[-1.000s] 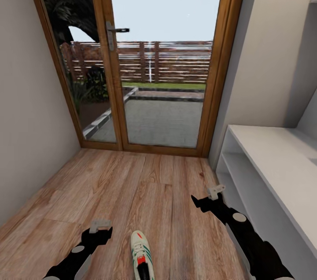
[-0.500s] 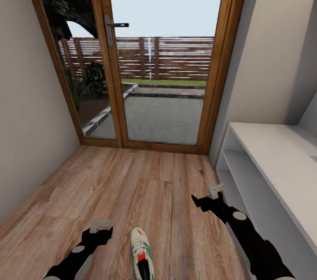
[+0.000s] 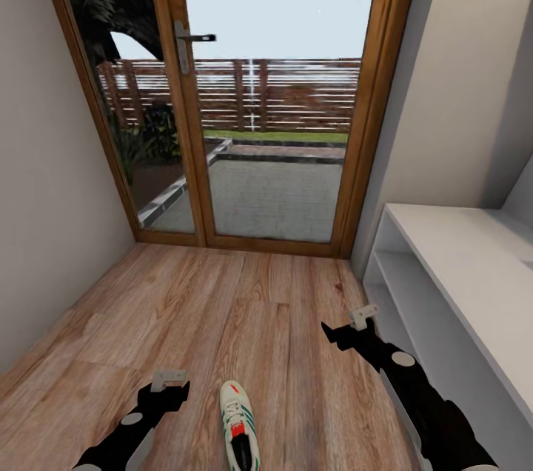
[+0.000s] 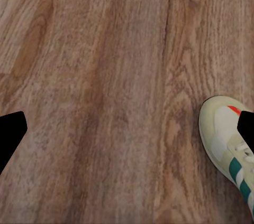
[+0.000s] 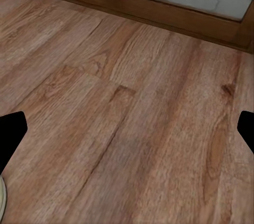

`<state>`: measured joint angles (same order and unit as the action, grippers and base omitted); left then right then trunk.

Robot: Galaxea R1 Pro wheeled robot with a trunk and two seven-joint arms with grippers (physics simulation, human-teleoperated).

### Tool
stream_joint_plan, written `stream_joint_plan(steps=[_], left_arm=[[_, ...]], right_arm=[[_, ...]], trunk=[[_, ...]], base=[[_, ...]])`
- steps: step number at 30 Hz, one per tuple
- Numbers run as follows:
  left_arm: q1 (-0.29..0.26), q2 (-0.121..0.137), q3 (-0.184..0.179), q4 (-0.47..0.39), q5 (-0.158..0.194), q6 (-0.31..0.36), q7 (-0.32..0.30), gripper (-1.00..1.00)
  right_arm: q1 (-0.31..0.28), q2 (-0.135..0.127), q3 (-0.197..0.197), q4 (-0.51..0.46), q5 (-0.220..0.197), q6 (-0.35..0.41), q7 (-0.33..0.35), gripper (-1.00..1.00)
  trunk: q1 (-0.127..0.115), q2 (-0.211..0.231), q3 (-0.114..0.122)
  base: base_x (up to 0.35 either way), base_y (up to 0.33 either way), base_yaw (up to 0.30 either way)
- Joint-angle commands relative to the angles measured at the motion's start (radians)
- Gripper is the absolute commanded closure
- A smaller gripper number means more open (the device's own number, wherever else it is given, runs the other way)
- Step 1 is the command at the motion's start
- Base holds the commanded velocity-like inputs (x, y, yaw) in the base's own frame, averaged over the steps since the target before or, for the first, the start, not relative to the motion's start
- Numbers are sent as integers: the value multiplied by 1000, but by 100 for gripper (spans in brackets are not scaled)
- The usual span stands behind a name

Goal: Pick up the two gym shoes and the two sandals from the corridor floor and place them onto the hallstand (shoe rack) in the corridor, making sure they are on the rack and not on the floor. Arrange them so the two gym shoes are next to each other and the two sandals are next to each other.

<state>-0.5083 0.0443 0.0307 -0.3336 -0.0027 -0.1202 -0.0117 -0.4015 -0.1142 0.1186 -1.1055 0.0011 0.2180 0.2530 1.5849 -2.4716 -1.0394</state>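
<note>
One gym shoe, off-white with green stripes and a red tongue patch, lies on the corridor floor at the near edge of the head view, toe pointing to the door. Its toe also shows in the left wrist view, beside one finger. My left gripper hangs open just left of the shoe, empty. To the right, beside the hallstand, my right gripper hovers open and empty above bare planks. The sandals are out of view.
A glazed wooden door with a handle closes the corridor's far end. A plain wall runs along the left. The hallstand's pale bench top and open lower shelf line the right side.
The whole head view has shifted slightly, so the camera moved. Both arms and the shoe keep almost the same places.
</note>
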Motion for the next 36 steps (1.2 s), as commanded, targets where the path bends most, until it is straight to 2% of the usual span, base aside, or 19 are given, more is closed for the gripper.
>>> stream_joint_plan(steps=[1,8,23,31,34,36], left_arm=[[0,0,3,1,0,-11,-1,-100],[1,1,3,3,0,-42,-1,-100],[1,-2,5,3,2,-46,2,-100],[-13,-17,18,2,20,-46,13,-100],[-21,-30,21,2,43,-43,14,-100],[-30,-88,23,11,162,-41,20,-100]], right_arm=[[0,-1,1,-3,0,6,1,-100],[0,0,2,-5,0,6,1,-100],[0,2,6,0,1,5,0,-100],[0,13,14,7,0,3,1,-100],[-1,15,14,4,-2,4,1,-100],[-5,20,13,-44,-6,20,1,-100]], trunk=[[0,0,-1],[0,0,-1],[0,0,-1],[0,0,-1],[0,0,-1],[0,0,-1]], base=[[0,0,0],[23,0,0],[24,0,0],[0,0,0],[0,0,0],[0,0,0]])
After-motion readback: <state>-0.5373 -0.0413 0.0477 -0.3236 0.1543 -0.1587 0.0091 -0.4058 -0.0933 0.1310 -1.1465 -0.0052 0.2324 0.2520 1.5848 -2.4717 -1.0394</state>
